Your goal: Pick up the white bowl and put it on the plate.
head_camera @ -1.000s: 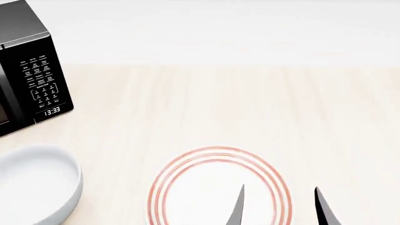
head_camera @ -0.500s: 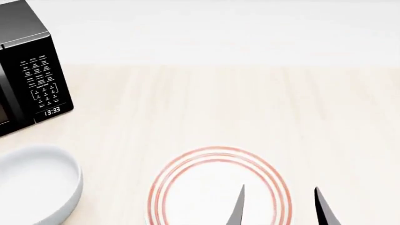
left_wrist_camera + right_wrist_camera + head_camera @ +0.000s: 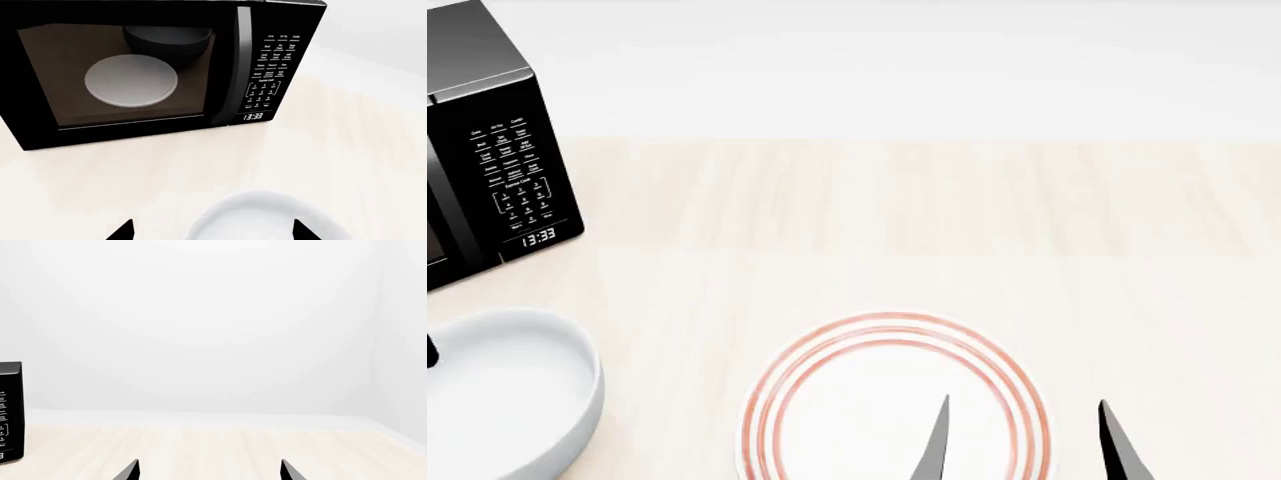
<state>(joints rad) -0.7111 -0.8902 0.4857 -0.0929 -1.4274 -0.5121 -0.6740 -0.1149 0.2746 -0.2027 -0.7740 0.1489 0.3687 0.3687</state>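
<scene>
The white bowl (image 3: 507, 390) sits on the table at the near left, in front of the microwave. It also shows in the left wrist view (image 3: 260, 217), just beyond my fingertips. My left gripper (image 3: 213, 233) is open and empty, its two dark tips wide apart, the left one outside the bowl's rim and the right one over the bowl. In the head view only a dark sliver of one left finger (image 3: 431, 352) shows, at the bowl's left rim. The red-ringed plate (image 3: 827, 400) lies at the near centre. My right gripper (image 3: 1024, 442) is open and empty over the plate's right edge; in the right wrist view (image 3: 210, 473) it is also open.
A black microwave (image 3: 487, 150) stands at the far left with its door shut; through its glass a greyish disc (image 3: 131, 80) and a dark bowl shape (image 3: 167, 42) show. The light wooden table (image 3: 961, 230) meets a white wall behind.
A dark sliver of my left finger has come into the head view at the bowl's left rim. The bowl, plate and right gripper have not moved.
</scene>
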